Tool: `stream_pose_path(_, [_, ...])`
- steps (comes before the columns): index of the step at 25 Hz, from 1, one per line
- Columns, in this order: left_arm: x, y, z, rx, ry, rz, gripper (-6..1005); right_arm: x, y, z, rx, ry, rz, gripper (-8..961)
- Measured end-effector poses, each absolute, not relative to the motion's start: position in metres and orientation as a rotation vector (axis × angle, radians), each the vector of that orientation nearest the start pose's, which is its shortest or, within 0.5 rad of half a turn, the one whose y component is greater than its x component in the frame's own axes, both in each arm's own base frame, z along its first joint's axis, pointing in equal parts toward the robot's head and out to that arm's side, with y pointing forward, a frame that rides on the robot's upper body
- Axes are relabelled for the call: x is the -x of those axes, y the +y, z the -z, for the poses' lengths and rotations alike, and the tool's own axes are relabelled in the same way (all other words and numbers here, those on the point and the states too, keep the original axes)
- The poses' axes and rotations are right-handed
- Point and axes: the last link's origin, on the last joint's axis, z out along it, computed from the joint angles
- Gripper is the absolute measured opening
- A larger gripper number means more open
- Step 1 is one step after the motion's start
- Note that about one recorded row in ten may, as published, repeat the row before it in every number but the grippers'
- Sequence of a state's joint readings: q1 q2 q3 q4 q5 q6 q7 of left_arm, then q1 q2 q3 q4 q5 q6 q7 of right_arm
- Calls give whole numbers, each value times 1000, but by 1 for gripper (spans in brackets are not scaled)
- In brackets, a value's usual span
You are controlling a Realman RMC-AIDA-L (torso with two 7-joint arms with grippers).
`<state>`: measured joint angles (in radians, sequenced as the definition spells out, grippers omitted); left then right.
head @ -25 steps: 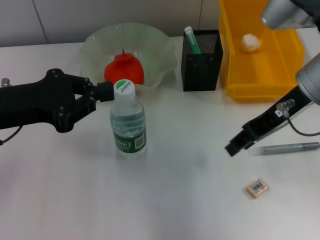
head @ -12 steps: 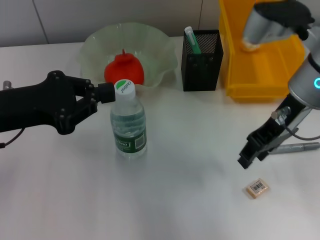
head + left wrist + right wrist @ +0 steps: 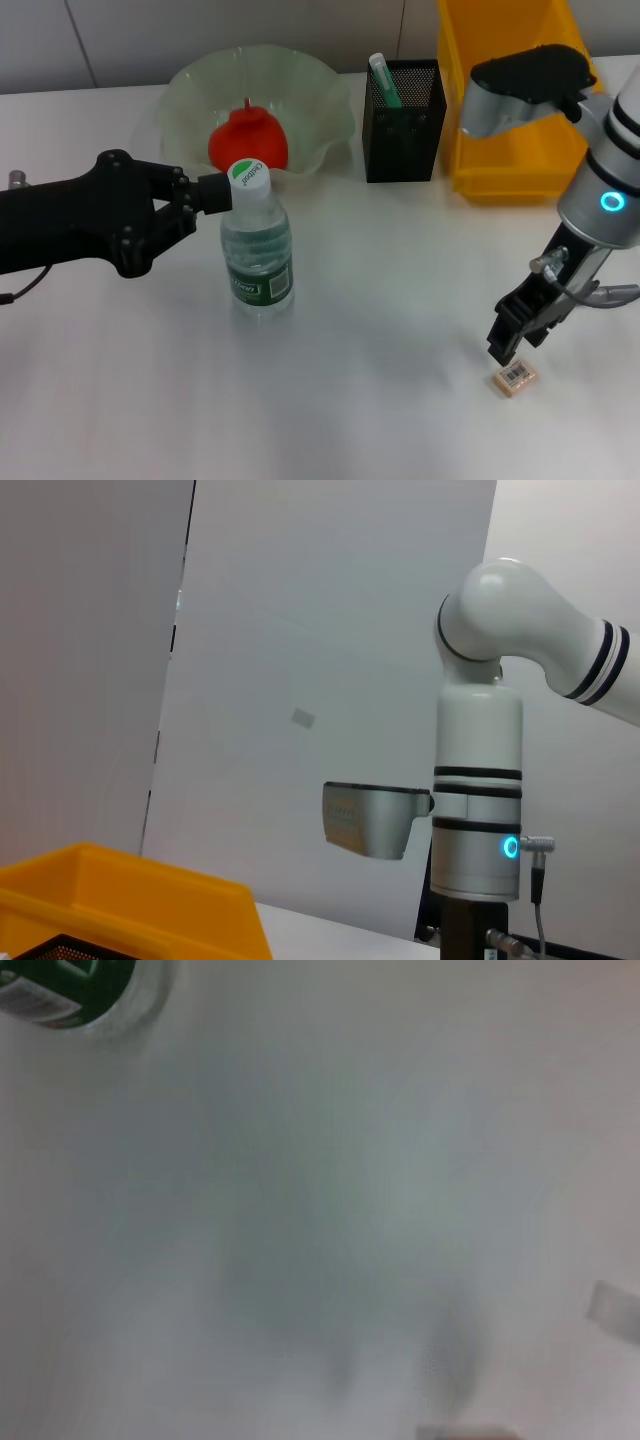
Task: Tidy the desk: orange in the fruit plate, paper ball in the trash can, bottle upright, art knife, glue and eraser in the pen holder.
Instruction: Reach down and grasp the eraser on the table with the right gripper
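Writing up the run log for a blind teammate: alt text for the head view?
The right tool hangs just above the eraser at the table's near right. The left tool sits at the cap of the upright bottle. Behind are the orange in the fruit plate, the pen holder and the trash can.

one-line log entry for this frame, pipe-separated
right gripper: just above eraser | left gripper: at bottle cap | bottle: upright | orange: in fruit plate
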<state>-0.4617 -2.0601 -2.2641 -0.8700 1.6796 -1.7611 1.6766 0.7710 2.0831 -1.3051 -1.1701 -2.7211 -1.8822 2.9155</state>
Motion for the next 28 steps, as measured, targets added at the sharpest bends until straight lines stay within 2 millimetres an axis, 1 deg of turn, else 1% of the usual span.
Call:
stream_pose_path(9, [210, 316, -36, 2805, -360, 1015, 7, -189, 337, 9, 2335, 1497, 918, 453])
stream_pose_path(28, [211, 315, -36, 2804, -353, 1015, 7, -190, 335, 13, 2298, 1471, 993, 452])
